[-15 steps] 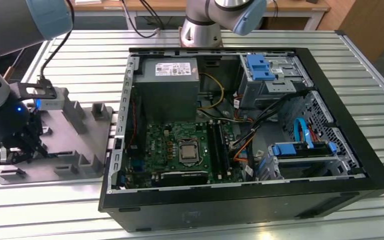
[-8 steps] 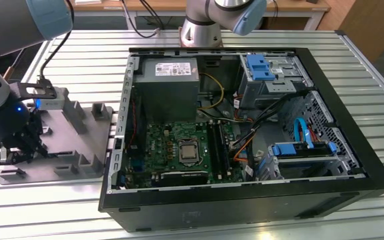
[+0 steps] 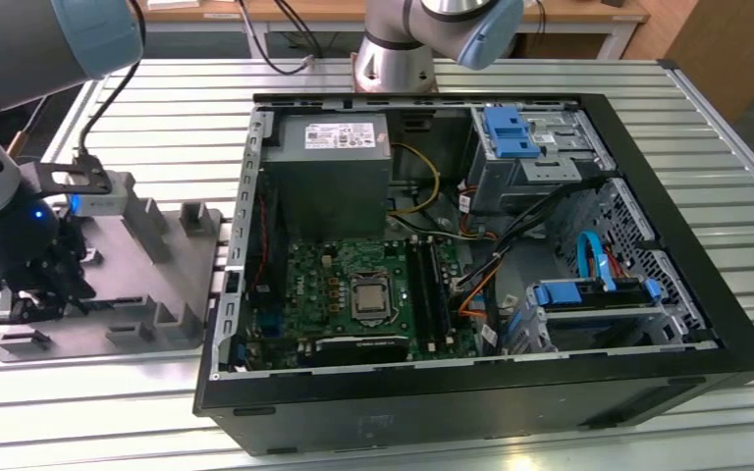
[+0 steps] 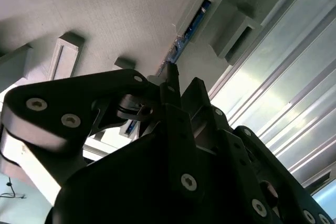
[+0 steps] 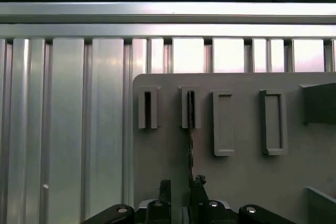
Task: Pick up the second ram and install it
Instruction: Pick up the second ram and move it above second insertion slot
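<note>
Black gripper (image 5: 181,184) links fill our foreground in both wrist views, and we see one fingertip (image 5: 165,186) on each side of the second ram (image 5: 191,135). The jaws look released, with a gap showing beside the stick. The ram stands on edge, one end in a raised slot holder (image 5: 190,108) on the grey fixture plate (image 5: 241,182). In the second wrist view its blue-green edge (image 4: 191,22) runs toward the gripper (image 4: 182,83).

Over to the exterior view's left: the gripper (image 3: 36,294) hangs low over that plate (image 3: 102,285), which lies on the ribbed metal table (image 3: 482,88). In the middle sits the open computer case (image 3: 482,402), motherboard (image 3: 338,294) exposed and power supply (image 3: 331,177) behind it. Beyond the table's far edge we spot an arm base (image 3: 397,59) and wooden desks (image 3: 350,10). At the right, blue drive brackets (image 3: 509,132) and a wooden panel (image 3: 730,49).
</note>
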`<move>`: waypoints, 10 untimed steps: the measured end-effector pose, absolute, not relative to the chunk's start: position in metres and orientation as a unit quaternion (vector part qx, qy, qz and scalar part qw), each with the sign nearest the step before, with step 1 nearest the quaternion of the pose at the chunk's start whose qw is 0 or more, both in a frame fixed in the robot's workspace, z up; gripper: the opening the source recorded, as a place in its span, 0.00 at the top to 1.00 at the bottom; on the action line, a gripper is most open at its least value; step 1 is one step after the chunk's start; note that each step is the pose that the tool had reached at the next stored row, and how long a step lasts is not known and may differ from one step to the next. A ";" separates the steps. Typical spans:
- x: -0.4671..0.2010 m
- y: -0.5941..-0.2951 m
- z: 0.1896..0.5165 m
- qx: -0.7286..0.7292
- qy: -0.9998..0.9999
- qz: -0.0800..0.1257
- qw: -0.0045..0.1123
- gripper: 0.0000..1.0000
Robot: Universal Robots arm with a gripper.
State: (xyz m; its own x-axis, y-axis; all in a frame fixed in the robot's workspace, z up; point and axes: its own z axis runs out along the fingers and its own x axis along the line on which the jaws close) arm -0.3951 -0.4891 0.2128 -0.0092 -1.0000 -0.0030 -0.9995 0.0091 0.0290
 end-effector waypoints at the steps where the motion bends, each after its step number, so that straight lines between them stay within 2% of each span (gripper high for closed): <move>1: -0.395 -0.488 0.212 0.705 -0.709 -0.011 0.009 0.70; 10: -0.395 -0.485 0.207 0.730 -0.683 -0.013 0.008 0.70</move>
State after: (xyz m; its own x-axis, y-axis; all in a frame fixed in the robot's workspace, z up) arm -0.3952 -0.4847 0.2072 0.0656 -0.9978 -0.0080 -0.9974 -0.0658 0.0289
